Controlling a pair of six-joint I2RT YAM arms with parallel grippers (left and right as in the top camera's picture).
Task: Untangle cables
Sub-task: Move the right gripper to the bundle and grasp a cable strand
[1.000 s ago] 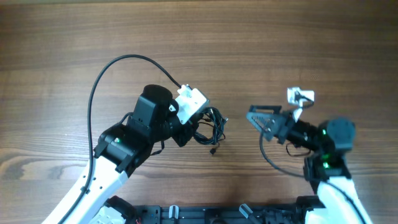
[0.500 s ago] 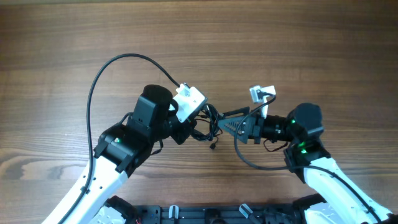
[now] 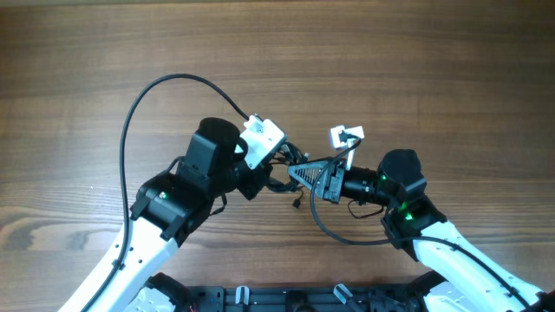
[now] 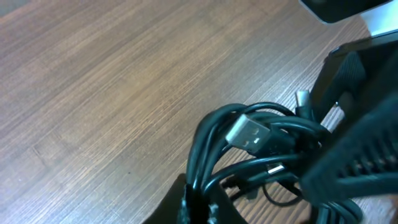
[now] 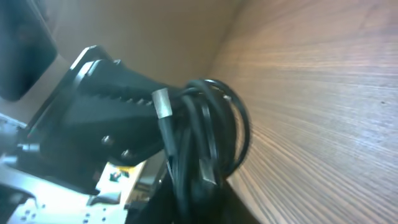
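Left end effector clamped on cables — silver USB plug showing; right end effector at bundle — grip, can't tell.

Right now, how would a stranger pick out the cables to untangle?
Find the middle of the wooden table, where the left gripper and right gripper meet. The cables are the small knot of thin black cords between them, showing a silver plug, unlike the thicker black cable arcing from the left arm.

the cables are all black, with a shiny silver USB plug. the table is brown with streaky wood grain. left arm and right arm are black and white, and there's a tiny green light on the right one.
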